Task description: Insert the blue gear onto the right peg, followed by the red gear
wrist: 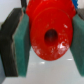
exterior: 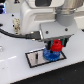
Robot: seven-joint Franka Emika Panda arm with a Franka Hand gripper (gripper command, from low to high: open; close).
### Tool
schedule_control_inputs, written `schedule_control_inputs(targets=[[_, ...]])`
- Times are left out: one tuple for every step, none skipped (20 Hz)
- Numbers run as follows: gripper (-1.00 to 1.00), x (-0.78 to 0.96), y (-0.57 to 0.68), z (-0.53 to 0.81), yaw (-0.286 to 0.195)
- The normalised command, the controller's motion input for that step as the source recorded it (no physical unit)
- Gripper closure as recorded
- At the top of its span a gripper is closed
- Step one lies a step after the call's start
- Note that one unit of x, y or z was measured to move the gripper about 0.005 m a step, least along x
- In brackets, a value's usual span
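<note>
In the exterior view my gripper [exterior: 56, 46] hangs over the white plate with a black border [exterior: 34, 59] and is shut on the red gear [exterior: 56, 46]. The red gear sits just above the blue gear [exterior: 49, 54], which lies flat on the plate toward the exterior view's right. The right peg is hidden under the gears. A thin dark pin [exterior: 37, 59] stands on the plate further to the exterior view's left. In the wrist view the red gear [wrist: 50, 36] fills the middle, held between two green fingers [wrist: 22, 42], its centre hole dark.
The plate lies on a white table [exterior: 15, 72]. A black cable runs from the exterior view's left to the arm. The arm's white body [exterior: 47, 12] fills the upper part of the view.
</note>
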Motion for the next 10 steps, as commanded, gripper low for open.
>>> schedule_control_inputs(targets=[[1.00, 0.08, -0.21, -0.07, 0.000], [1.00, 0.22, -0.20, -0.09, 0.000], [1.00, 0.20, -0.24, -0.09, 0.000], [1.00, 0.16, -0.26, -0.07, 0.000], [1.00, 0.18, -0.20, -0.03, 0.000], [1.00, 0.14, -0.16, -0.12, 0.000], [1.00, 0.15, -0.25, 0.16, 0.000], [1.00, 0.16, -0.11, 0.12, 0.000], [1.00, 0.09, -0.21, 0.07, 0.000], [1.00, 0.04, 0.00, 0.10, 0.000]])
